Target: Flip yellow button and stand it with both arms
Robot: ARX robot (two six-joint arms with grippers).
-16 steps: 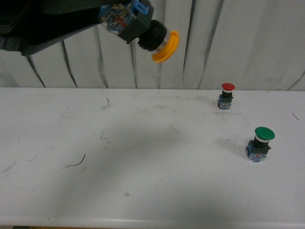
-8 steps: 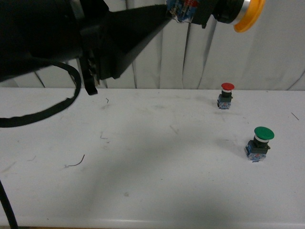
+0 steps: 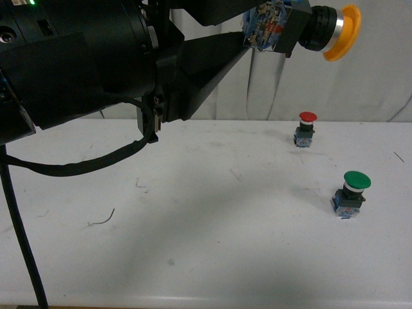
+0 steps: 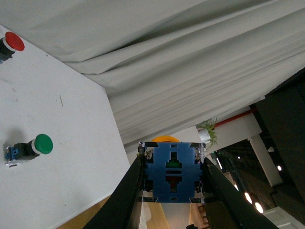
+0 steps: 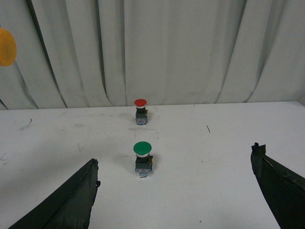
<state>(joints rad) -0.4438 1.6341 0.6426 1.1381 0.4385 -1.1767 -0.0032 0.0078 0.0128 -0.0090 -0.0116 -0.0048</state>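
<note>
The yellow button (image 3: pixel 309 29) is clamped sideways in the left jaws, way up above the counter (image 3: pixel 193 257), while the right jaws are spread wide.

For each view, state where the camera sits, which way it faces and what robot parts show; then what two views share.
Front view: on the body, facing table and curtain; left arm holds the yellow button high.
Left wrist view: on that wrist, looking along the left gripper clamping the button's base.
Right wrist view: behind the open right gripper, facing the table.
Shared: red switch and green switch.
</note>
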